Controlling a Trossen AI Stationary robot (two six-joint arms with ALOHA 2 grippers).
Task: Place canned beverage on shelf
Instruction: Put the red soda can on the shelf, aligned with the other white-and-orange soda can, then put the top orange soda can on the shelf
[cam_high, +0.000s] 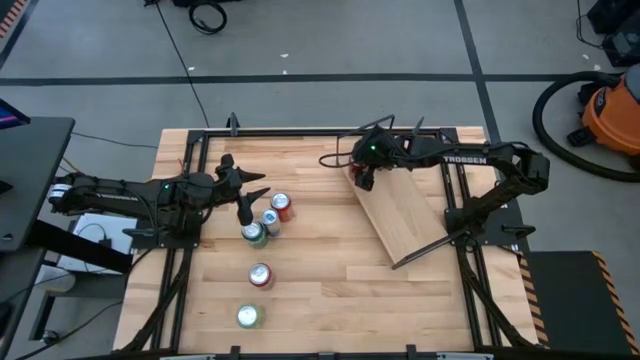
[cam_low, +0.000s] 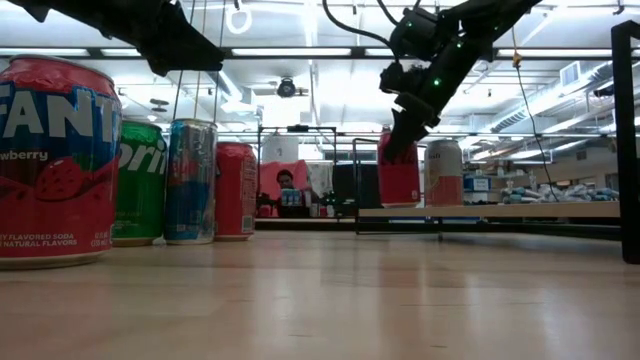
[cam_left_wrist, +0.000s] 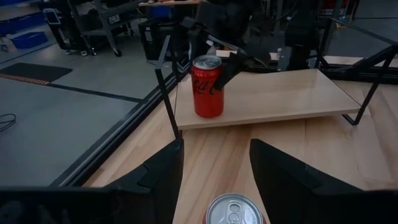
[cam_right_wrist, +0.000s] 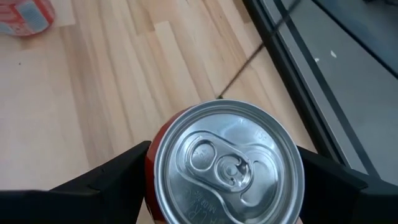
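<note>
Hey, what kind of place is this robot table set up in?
Probably a robotics lab or workshop: bare grey floor with taped lines, an orange shop vacuum beside the table, and racks of equipment in the room behind.

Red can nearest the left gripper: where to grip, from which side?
Grip the red can across its cylindrical side wall, coming in level from the left gripper side. It stands upright, and the silver-blue can and green can crowd it on the near side.
</note>
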